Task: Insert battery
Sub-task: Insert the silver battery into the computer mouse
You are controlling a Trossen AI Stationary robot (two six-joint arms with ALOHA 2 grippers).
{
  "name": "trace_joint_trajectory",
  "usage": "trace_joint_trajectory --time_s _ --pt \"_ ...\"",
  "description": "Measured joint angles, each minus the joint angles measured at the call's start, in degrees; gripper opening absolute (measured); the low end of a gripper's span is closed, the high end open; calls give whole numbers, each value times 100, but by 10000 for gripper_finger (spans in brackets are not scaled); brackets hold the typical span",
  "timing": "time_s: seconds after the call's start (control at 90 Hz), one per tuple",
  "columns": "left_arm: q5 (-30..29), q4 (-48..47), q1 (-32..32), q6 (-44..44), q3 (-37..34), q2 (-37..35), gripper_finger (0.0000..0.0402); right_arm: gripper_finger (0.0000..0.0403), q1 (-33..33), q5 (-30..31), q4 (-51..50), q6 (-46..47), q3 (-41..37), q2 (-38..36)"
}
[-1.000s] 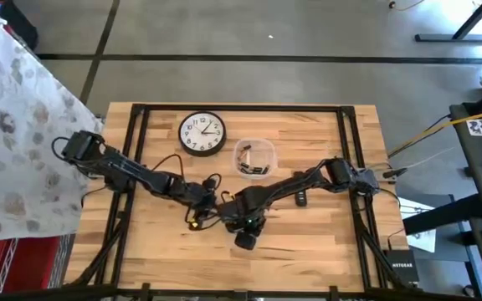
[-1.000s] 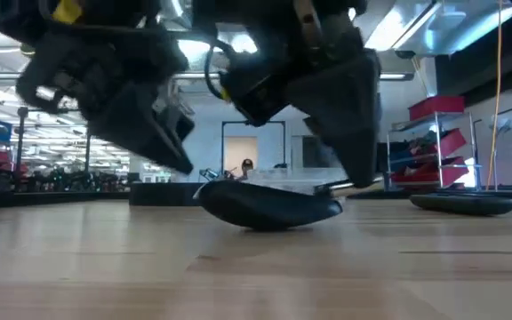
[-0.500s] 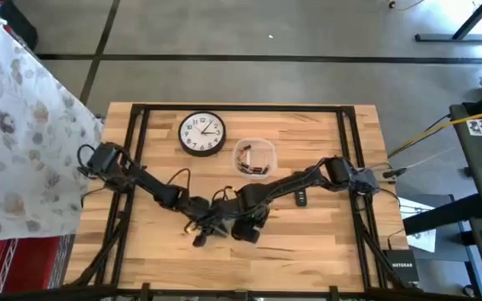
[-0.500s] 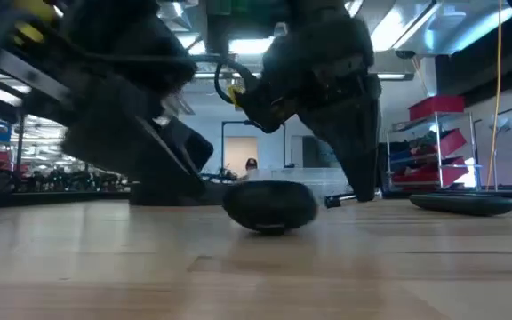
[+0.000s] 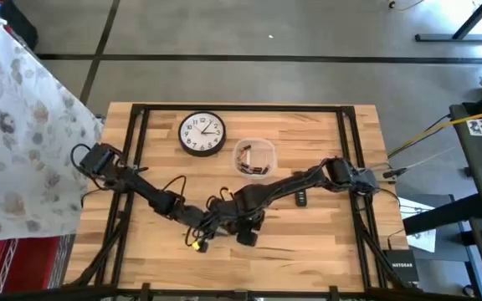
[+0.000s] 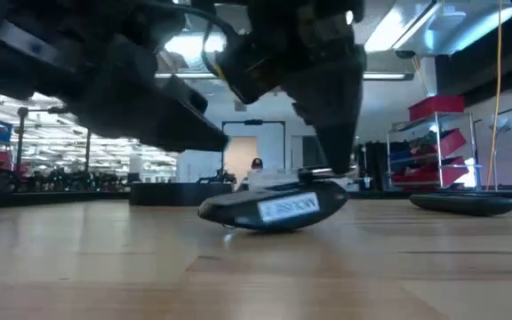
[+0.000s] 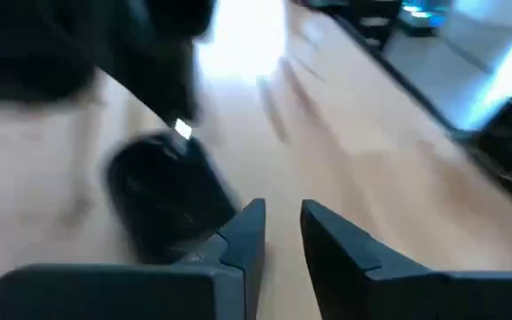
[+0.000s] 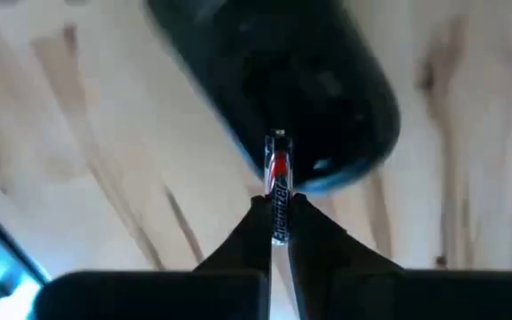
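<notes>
The battery [image 8: 278, 191] is pinched between the tips of my right claw [image 8: 276, 224], its red band and terminal end pointing out past the fingertips toward the computer mouse [image 8: 274, 84]. I hold it by its rear half so the leading end is free to enter the compartment. In the right wrist view the battery sits at frame centre with the mouse's dark body filling the upper middle, so the two are close, though I cannot tell whether they touch.

In the high view the mouse [image 5: 246, 234] lies low and centre on the counter [image 5: 325, 242], with both my arms converging on it. The low view shows it [image 6: 274, 210] tipped on its edge, a label facing the camera, which suggests its underside is turned up for access.

My left claw [image 7: 281, 233] hovers above and to the left of the mouse [image 7: 169, 200], fingers slightly parted and gripping nothing. I judge it is free to brace the mouse against sliding.

Further up the counter stand a wall clock [image 5: 202, 134] and a small clear container [image 5: 254, 158] with spare batteries; a small dark object [image 5: 303, 198] lies right of centre.
</notes>
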Motion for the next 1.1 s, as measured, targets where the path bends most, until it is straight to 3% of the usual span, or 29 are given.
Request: trace_joint_trajectory --time_s 0.178,0.567,0.878,1.1 --pt "13 -293 252 171 0 9 61 1 -39 382 142 -128 -242 -2" --pt "196 -308 390 145 2 24 61 1 -39 439 159 -1453 -242 -2" --pt "159 -415 514 190 4 33 61 1 -39 1310 -493 -2116 178 11" --pt "-51 -755 616 121 -7 44 61 1 18 1673 -579 -3767 224 7"
